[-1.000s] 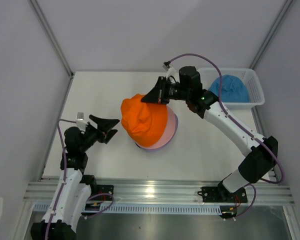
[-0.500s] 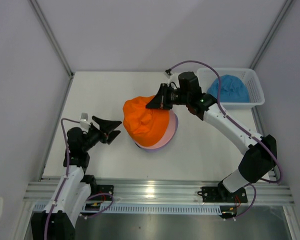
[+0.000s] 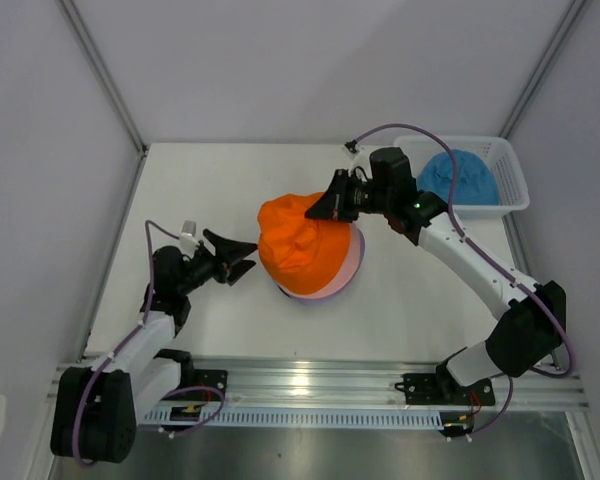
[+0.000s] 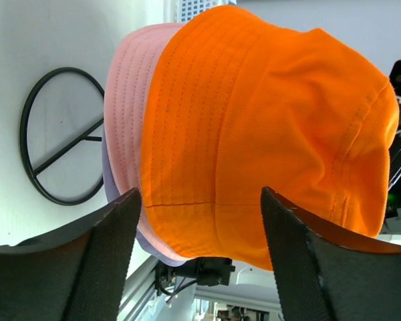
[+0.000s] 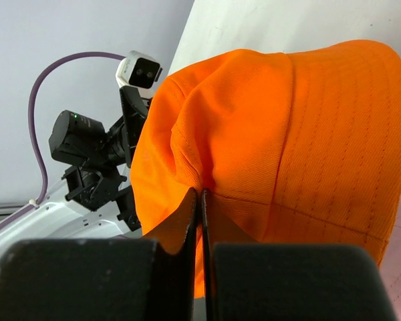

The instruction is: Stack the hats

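The orange hat (image 3: 305, 243) sits on top of the pink hat (image 3: 354, 262) and the lavender hat (image 4: 105, 175) over the wire stand at the table's middle. My right gripper (image 3: 325, 205) is shut on a fold of the orange hat (image 5: 281, 134) at its far right top. My left gripper (image 3: 238, 256) is open just left of the stack, the orange hat (image 4: 254, 127) between its spread fingers but apart from them. The pink hat (image 4: 127, 93) shows under the orange one. The blue hat (image 3: 460, 178) lies in the white basket at the back right.
The white mesh basket (image 3: 510, 200) stands at the back right corner. The stand's black wire ring base (image 4: 53, 134) rests on the table under the hats. White walls close in left, right and behind.
My right gripper has carried the orange hat rightward and down over the stack. My left gripper has moved right toward the stack, still open.
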